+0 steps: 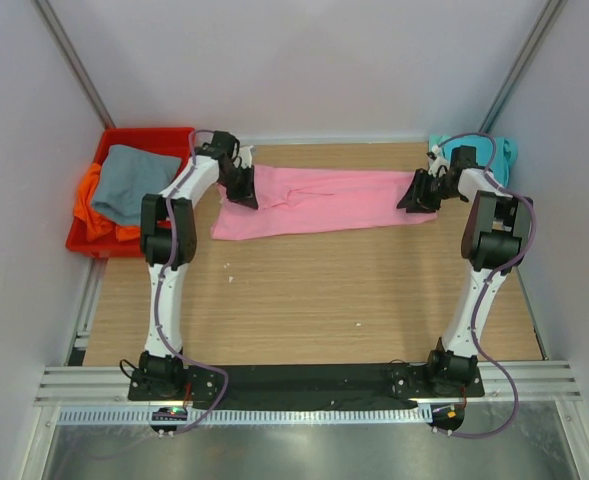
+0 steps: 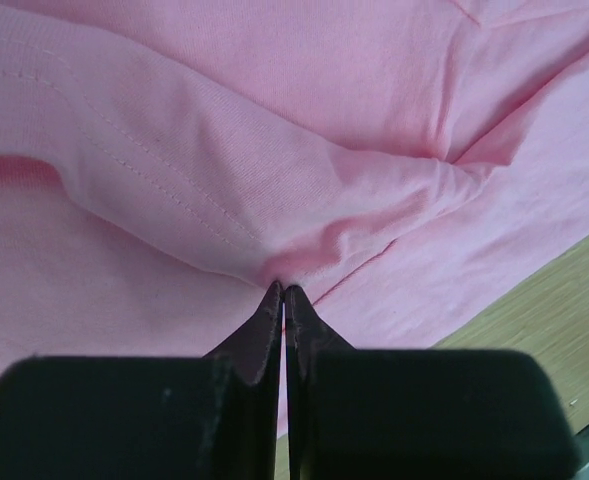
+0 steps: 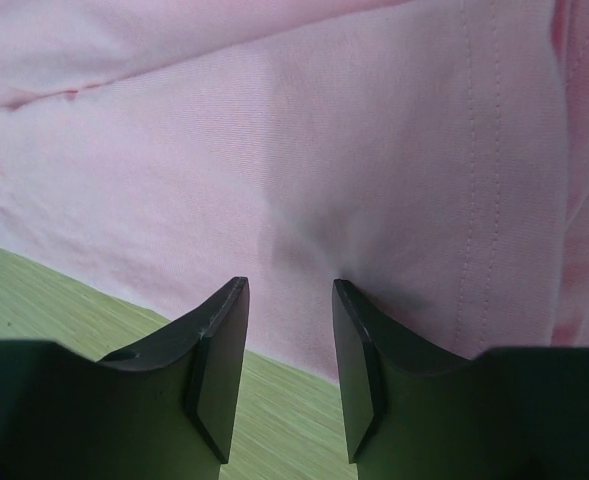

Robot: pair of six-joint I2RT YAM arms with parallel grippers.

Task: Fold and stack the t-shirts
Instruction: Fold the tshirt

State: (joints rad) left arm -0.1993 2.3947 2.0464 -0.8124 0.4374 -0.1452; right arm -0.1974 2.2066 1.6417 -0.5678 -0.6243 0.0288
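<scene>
The pink t-shirt (image 1: 324,200) lies spread in a long strip across the far half of the table. At its left end, my left gripper (image 1: 242,190) is shut on a raised fold of the pink cloth (image 2: 304,215), and the fabric bunches at the fingertips (image 2: 274,300). My right gripper (image 1: 416,195) stands open at the shirt's right end. Its tips rest on the pink cloth (image 3: 374,150) just inside the edge, with nothing pinched between them. A teal t-shirt (image 1: 474,155) sits at the far right corner. A grey t-shirt (image 1: 129,180) and an orange one (image 1: 92,208) lie in the bin.
The red plastic bin (image 1: 139,134) stands on the table's far left corner. Bare wooden table (image 1: 314,290) fills the near half. White walls and metal rails close in both sides. The arm bases sit on a black plate (image 1: 304,385) at the near edge.
</scene>
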